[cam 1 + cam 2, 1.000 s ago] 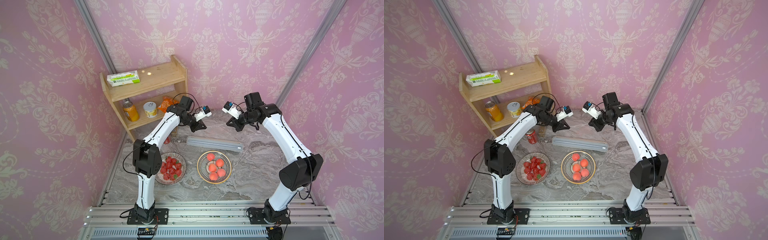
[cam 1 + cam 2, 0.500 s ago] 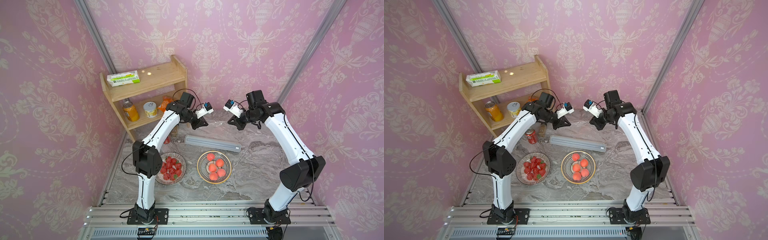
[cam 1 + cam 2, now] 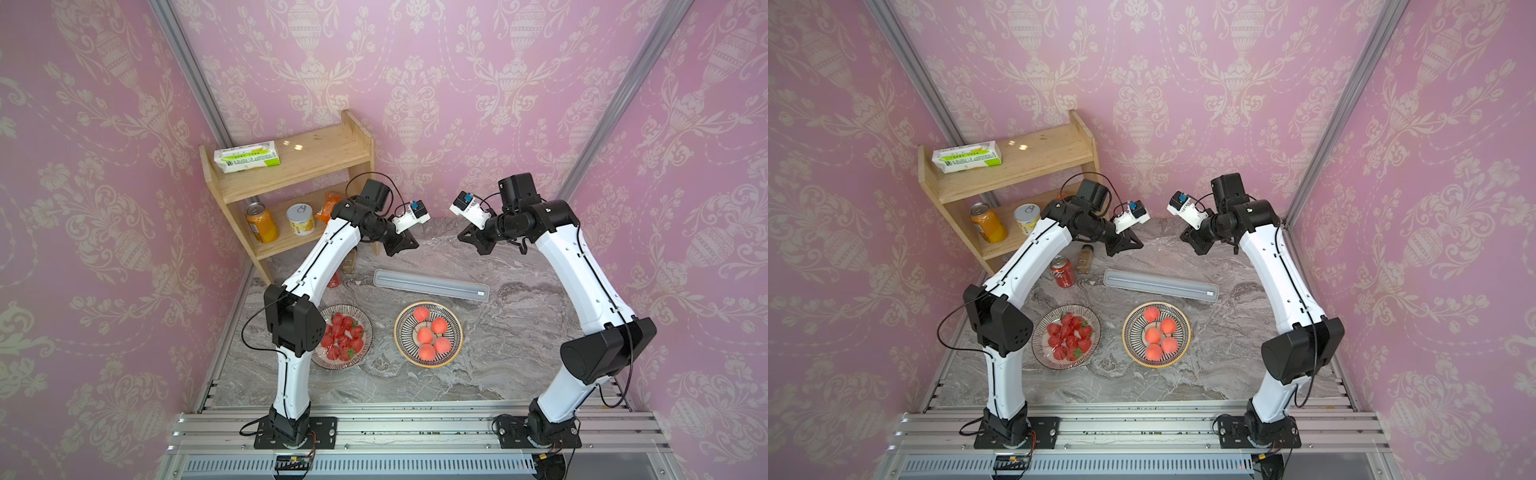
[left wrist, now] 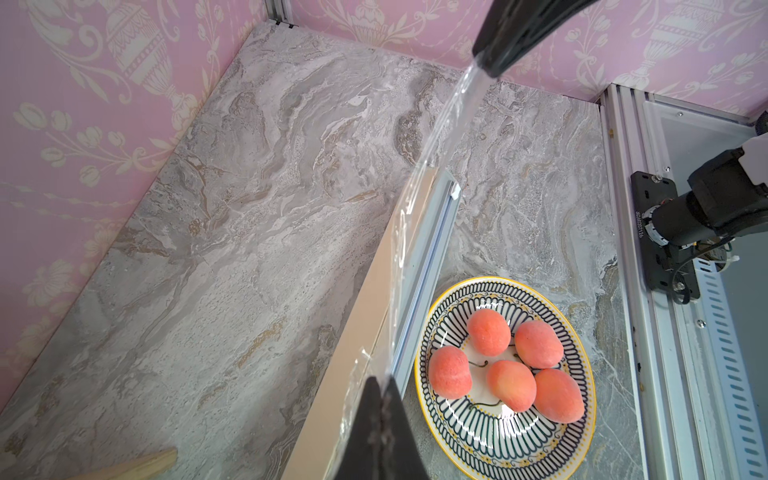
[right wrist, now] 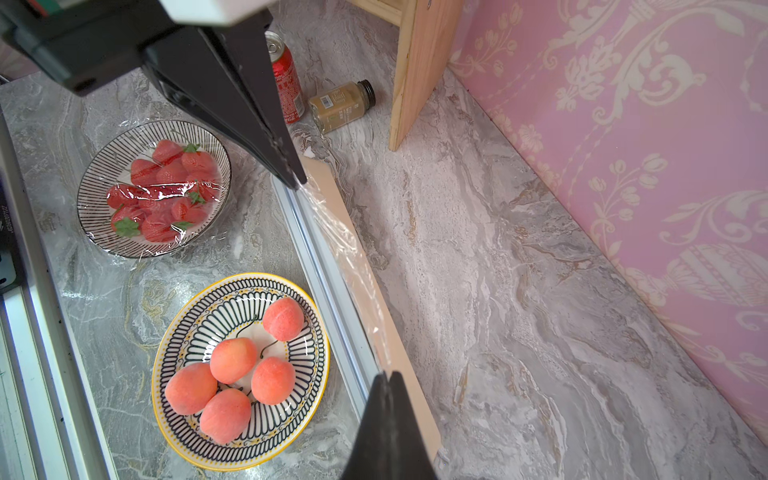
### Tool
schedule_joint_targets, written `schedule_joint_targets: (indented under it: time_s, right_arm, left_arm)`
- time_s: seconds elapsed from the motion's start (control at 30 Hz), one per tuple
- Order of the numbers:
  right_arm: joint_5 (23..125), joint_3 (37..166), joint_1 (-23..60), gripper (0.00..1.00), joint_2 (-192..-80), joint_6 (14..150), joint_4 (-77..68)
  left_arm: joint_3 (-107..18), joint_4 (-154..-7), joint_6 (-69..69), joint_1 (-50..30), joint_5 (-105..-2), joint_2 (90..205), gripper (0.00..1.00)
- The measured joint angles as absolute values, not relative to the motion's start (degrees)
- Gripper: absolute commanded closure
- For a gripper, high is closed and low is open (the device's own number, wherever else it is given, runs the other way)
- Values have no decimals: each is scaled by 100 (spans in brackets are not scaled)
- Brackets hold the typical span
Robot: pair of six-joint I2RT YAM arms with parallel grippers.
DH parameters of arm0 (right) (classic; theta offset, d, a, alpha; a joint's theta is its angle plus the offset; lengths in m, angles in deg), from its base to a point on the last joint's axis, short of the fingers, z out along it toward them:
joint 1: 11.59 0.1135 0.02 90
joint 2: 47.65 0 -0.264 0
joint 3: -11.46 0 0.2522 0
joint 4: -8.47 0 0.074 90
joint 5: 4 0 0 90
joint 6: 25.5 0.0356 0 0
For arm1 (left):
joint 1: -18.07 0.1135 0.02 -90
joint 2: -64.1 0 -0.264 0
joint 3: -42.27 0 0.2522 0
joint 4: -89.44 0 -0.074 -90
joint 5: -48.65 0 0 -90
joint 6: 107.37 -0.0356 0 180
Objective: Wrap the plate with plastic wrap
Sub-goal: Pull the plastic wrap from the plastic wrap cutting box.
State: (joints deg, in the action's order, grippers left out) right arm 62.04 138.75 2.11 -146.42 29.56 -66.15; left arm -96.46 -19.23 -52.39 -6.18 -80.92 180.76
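Fingers (image 4: 368, 436) tight on taut plastic wrap (image 4: 451, 116)

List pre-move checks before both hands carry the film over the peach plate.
1. Grip of left hand on plastic wrap: ok, shut on it.
2. Grip of right hand on the wrap: ok, shut on it.
3. Wrap stretched between the hands: ok.
4. Wrap cut free of dispenser box: cannot tell.
5. Top of peach plate uncovered and unobstructed: ok.
6. Hands above the peach plate: not ok, both hover behind the box.
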Motion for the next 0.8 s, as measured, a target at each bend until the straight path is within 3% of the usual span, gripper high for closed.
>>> schedule_joint_targets:
  time_s: [0.8]
  right_arm:
    - [6245, 13875, 243, 100, -14628, 2954, -6709]
  left_arm:
    - [-9670, -1775, -5241, -688, -7924, 18076, 100]
